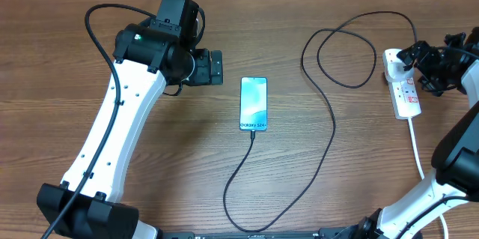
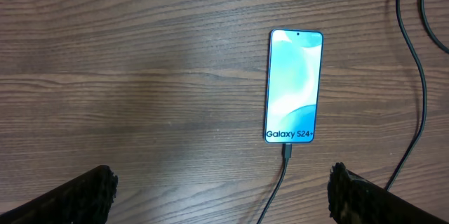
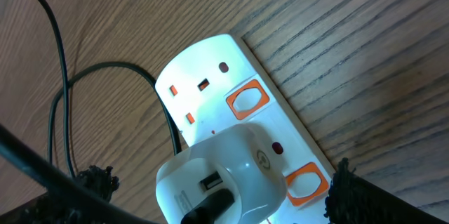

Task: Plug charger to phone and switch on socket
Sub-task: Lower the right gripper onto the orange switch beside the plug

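Slim teal-screen phone (image 1: pixel 254 104) lies mid-bench, with the thin black charger cable (image 1: pixel 329 130) already in its port. The white power strip (image 1: pixel 405 93) sits far right, long axis front-to-back, directly under the right fingers (image 3: pixel 351 196), spread wide and empty. The left fingers (image 2: pixel 358 196), also spread, are by the phone, so the left arm's nearer.

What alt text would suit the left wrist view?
A phone with a lit blue screen lies on a wooden table, a thin black charger plugged into its bottom edge. The open left gripper shows at the lower corners.
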Robot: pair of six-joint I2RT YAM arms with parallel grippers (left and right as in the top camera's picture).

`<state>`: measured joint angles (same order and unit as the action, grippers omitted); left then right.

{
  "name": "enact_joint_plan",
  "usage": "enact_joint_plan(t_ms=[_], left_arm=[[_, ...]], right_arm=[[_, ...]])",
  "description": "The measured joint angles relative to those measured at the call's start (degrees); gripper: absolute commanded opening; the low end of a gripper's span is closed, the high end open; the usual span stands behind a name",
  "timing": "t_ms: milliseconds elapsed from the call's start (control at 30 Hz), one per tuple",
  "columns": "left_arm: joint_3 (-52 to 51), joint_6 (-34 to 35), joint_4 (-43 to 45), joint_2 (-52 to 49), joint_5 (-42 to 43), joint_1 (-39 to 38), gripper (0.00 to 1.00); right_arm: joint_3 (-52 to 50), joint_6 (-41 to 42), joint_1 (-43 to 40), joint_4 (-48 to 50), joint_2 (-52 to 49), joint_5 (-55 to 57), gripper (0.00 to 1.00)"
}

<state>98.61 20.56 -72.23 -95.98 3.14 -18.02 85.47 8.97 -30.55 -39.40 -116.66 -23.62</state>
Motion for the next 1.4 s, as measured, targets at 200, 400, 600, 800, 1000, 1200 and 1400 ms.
enact_joint_plan(t_ms=[200, 400, 600, 800, 1000, 1200, 1400], left_arm=[[0.0, 0.0, 0.0, 0.0, 0.0, 0.0, 1.0], [0.0, 0.0, 0.0, 0.0, 0.0, 0.0, 1.0], [0.0, 0.0, 0.0, 0.0, 0.0, 0.0, 1.0], [0.0, 0.0, 0.0, 0.0, 0.0, 0.0, 1.0], [0.0, 0.0, 0.0, 0.0, 0.0, 0.0, 0.99], [0.0, 0.0, 0.0, 0.0, 0.0, 0.0, 1.0], [0.0, 0.0, 0.0, 0.0, 0.0, 0.0, 1.0]], right_arm=[[0.0, -0.1, 1.6, 0.0, -1.7, -0.2, 1.0], [0.0, -1.3, 2.6, 0.8, -1.9, 0.2, 1.0], [0.0, -1.5, 2.6, 0.6, -1.9, 0.2, 1.0], [0.0, -1.5, 2.6, 1.2, -1.9, 0.3, 1.0], [0.0, -1.5, 2.6, 1.2, -1.9, 0.6, 1.0], [0.0, -1.5, 2.6, 0.7, -1.9, 1.2, 1.0], [0.5, -1.6, 2.6, -0.6, -1.9, 1.6, 1.0]])
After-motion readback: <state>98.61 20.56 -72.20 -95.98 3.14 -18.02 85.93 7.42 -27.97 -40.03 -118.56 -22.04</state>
